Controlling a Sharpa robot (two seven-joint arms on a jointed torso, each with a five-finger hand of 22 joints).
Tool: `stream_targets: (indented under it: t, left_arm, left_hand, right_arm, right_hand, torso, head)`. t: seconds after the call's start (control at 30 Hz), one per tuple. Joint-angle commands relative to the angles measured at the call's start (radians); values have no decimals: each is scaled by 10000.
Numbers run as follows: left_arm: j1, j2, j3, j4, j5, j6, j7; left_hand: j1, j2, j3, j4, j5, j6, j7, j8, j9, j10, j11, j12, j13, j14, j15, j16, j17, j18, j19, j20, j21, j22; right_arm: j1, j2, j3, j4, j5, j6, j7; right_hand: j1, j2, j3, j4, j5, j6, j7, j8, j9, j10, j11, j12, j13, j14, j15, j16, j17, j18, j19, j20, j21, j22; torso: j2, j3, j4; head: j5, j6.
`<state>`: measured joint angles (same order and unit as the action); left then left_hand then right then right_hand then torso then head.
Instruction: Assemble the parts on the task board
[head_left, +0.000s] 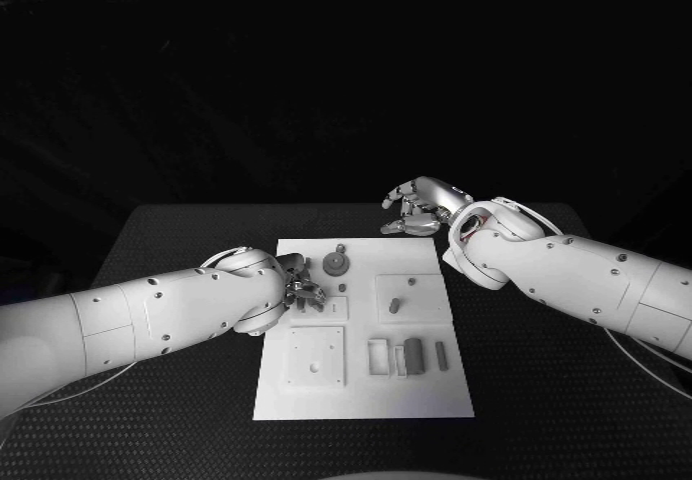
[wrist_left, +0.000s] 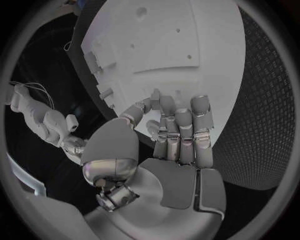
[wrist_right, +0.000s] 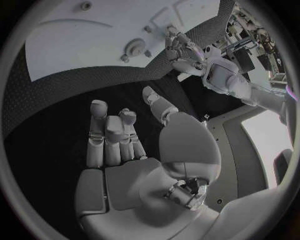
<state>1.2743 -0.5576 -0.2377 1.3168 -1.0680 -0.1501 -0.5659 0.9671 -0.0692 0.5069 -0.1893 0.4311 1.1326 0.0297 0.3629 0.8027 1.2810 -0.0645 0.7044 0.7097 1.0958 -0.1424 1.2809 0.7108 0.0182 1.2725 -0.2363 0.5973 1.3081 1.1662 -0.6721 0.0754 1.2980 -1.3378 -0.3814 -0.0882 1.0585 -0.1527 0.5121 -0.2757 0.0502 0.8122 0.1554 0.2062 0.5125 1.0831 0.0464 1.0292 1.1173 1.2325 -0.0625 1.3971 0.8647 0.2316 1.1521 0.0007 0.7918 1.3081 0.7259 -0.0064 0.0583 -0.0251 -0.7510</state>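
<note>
A: We see the black tabletop (head_left: 173, 400) with the white task board (head_left: 361, 400) in its middle. Our left arm covers the board's left edge.

B: We can't make out what the left hand (head_left: 299, 290) has; its fingers are curled over the board, so we cannot tell. The right hand (head_left: 418, 208) hovers past the far edge, fingers bent, holding nothing.

A: The grey parts (head_left: 408, 355) stand on the board: a round one (head_left: 335, 264) far, blocks near.
</note>
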Motion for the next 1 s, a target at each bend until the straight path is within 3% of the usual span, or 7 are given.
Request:
stream_targets:
  t: [0.03,1.0]
  left_arm:
    - [5,14,5,-34,-153,-132,75]
    - [-97,-16,5,82,-202,-318,110]
  left_hand:
    - [309,230,948,-909,36,136,37,31,8,-13,-50,42,-11,142,-233,29,-17,272,172,-200,65,207]
    - [299,187,959,-897,34,151,31,33,7,5,-55,47,-22,161,-238,27,-42,270,183,-210,75,199]
  right_arm:
    - [-5,10,5,4,-10,113,41]
    - [-11,-10,5,13,-1,124,50]
  right_hand:
    - [-126,-2,2,53,-16,11,62,26,-17,-65,4,44,-12,-82,-11,-47,-9,302,10,-74,-41,152]
    - [-140,-4,1,57,-16,7,63,27,-19,-70,5,59,-27,-83,-10,-48,-13,302,9,-73,-48,152]
  torso:
    - [2,3,4]
    - [-5,8,7]
  head:
    - [-5,-5]
    - [-19,-61]
